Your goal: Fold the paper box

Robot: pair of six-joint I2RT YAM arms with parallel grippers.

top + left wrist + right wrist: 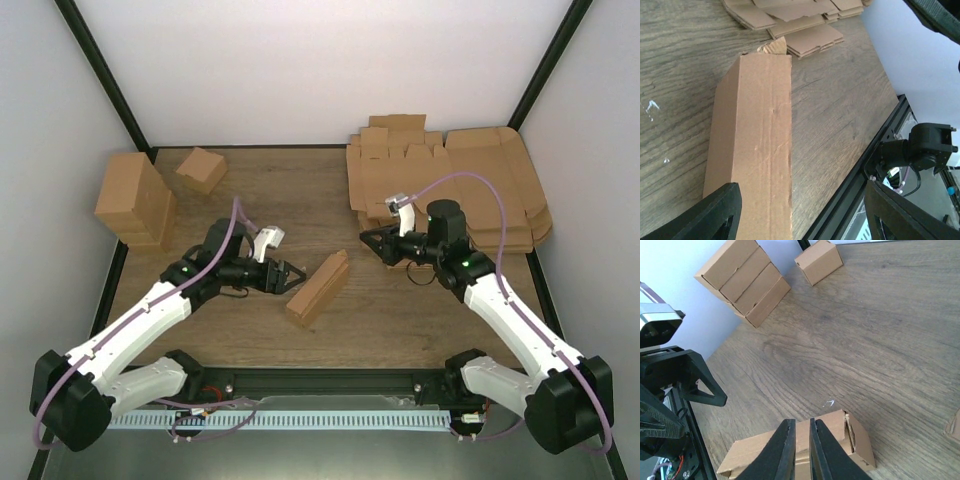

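Near the middle of the wooden worktop [300,200] lies the paper box [318,288], already formed into a long, narrow carton. It rests on one long side and runs diagonally, from near-left to far-right.

The left gripper [296,278] sits just beside the box's near-left end. Its fingers [715,212] are spread wide apart. In the left wrist view the carton reaches in between them, close to one finger and well clear of the other. Whether that finger touches the cardboard cannot be told. A ragged corrugated edge shows at the carton's far end.

The right gripper [366,240] is off the box's far-right end, apart from it, and points toward it. Its fingers [782,450] are drawn together with only a thin slit between them, and they hold nothing.

At the back right lies a stack of flat cardboard sheets [450,180], partly under the right arm. At the back left stands a stack of folded cartons [135,200], with a single small carton [200,170] just beside it.
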